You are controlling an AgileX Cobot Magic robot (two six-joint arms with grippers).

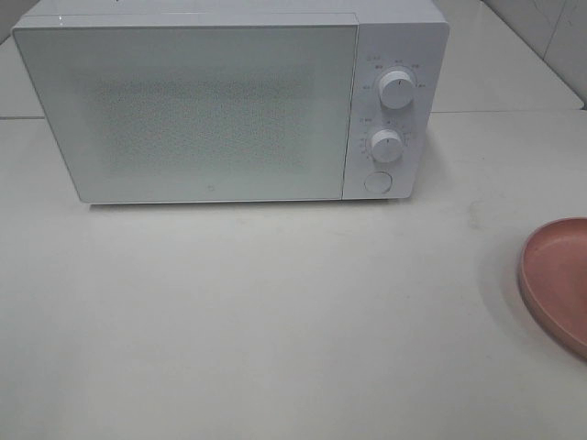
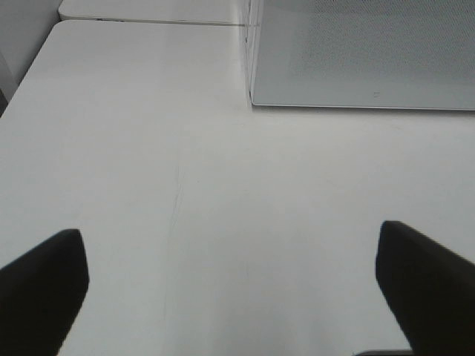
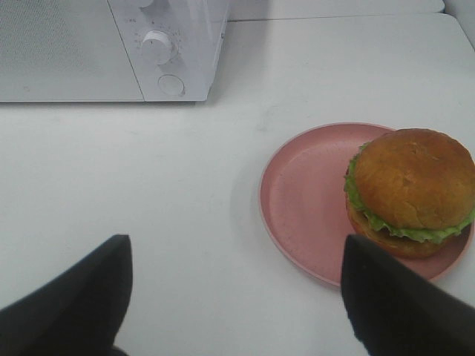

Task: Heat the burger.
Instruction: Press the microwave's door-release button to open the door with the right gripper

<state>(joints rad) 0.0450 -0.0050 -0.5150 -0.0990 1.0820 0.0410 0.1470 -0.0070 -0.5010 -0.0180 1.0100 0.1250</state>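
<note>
First step, by my reading: the microwave (image 1: 404, 37) is shut and the burger (image 3: 412, 193) waits on the pink plate (image 3: 304, 200) to its right. The left fingers (image 2: 41, 289) and right fingers (image 3: 74, 304) spread wide, empty. Next, its door (image 1: 183, 110) needs opening.

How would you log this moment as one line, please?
microwave: door shut | burger: on pink plate | left gripper: open, empty | right gripper: open, empty

Right gripper (image 3: 237, 256), its two dark fingers (image 3: 74, 304) spread wide with mostly bare white desk (image 3: 148, 185) between them. Beyond one finger, a pink plate (image 3: 304, 200) carries the burger (image 3: 412, 189), set off-centre on the side away from the white microwave (image 3: 111, 52). The microwave stands farther off, door closed, showing a knob (image 3: 157, 46) above a round button (image 3: 171, 84).
</note>
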